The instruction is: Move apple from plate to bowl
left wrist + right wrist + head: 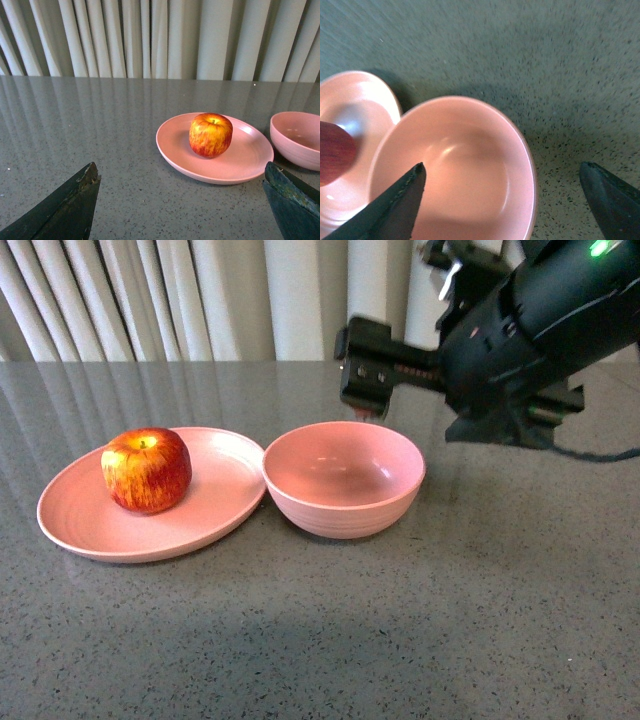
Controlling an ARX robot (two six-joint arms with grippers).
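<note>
The red apple (146, 469) with yellow streaks sits near the middle of the shallow pink plate (215, 510). The deep pink bowl (344, 478) stands empty, touching the plate's right edge. My right gripper (362, 380) hangs open above the bowl's far rim; in its wrist view the right gripper (502, 172) spans the bowl (465, 165), with the apple (335, 152) and plate (365, 100) at the edge. My left gripper (182, 175) is open and low over the table, short of the plate (240, 165) and apple (210, 134), with the bowl (298, 137) beyond.
The grey speckled table (450, 620) stretches all round the dishes. Pale curtains (200, 300) hang behind its far edge. The right arm's black body (540, 330) fills the upper right over the table.
</note>
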